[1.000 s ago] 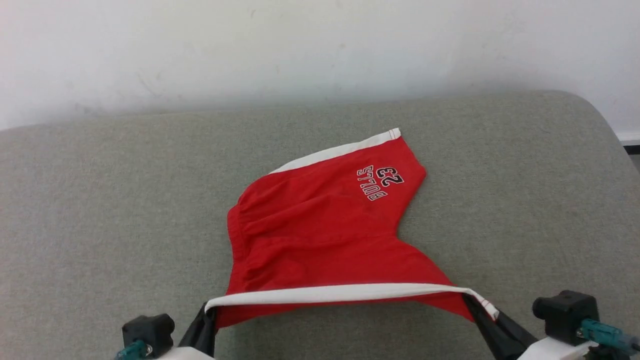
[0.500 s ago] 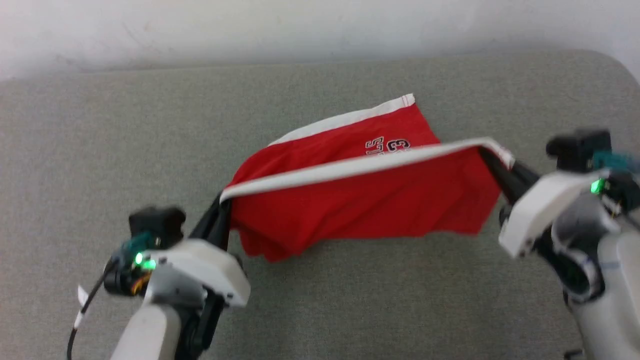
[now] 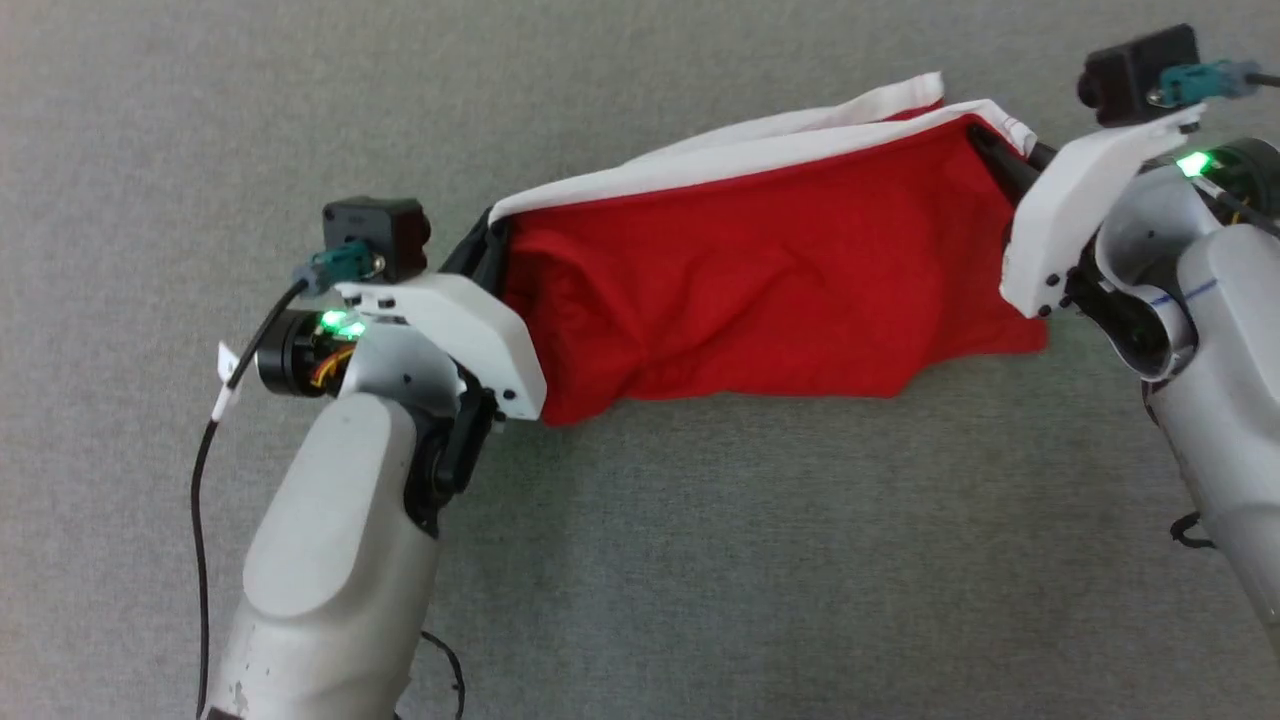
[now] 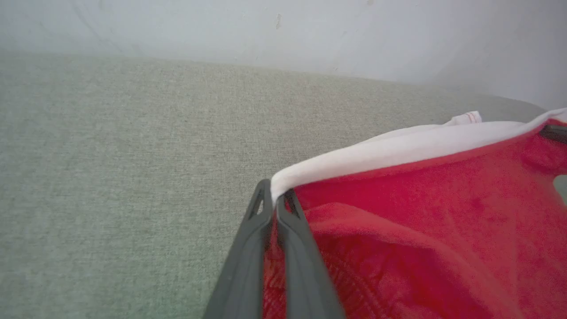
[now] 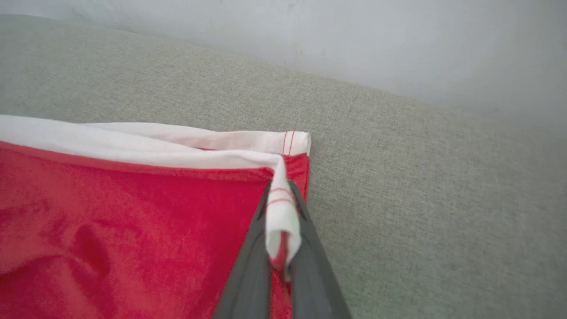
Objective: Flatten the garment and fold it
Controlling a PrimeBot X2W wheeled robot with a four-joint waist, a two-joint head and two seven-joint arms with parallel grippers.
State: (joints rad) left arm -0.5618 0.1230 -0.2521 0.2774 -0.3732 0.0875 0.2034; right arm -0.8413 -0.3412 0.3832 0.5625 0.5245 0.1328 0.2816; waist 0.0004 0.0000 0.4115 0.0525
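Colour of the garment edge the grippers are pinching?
The band is white, on the red garment; clearest in the right wrist view.

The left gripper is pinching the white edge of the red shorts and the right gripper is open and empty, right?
No. The right gripper is also shut on the white edge of the red shorts, as the right wrist view shows. The left gripper is pinching it, as said.
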